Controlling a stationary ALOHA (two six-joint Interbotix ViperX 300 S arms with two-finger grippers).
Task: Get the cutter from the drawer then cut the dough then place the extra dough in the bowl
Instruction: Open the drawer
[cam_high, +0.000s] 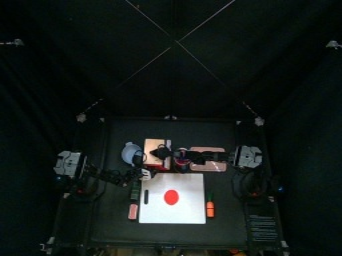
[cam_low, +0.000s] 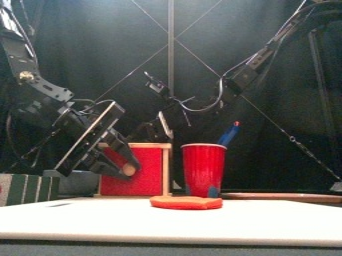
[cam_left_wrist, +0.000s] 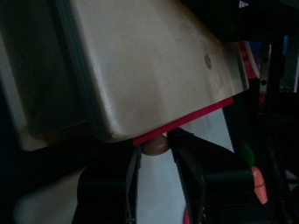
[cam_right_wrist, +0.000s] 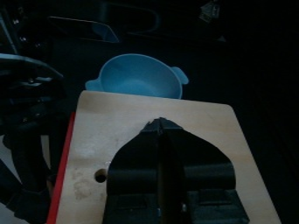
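1 ea.: box (cam_low: 138, 170), cup (cam_low: 203, 168), dough disc (cam_low: 186, 202), bowl (cam_right_wrist: 140, 77), board (cam_high: 155, 212)

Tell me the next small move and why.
Probably shut the left gripper on the small knob of the pale wooden box's red drawer front and pull: the drawer looks closed, and the right gripper rests on the box top.

The left gripper (cam_low: 120, 158) covers part of the red drawer front (cam_low: 150, 175); the wooden box (cam_left_wrist: 128, 70) overruns the left wrist view's edge.
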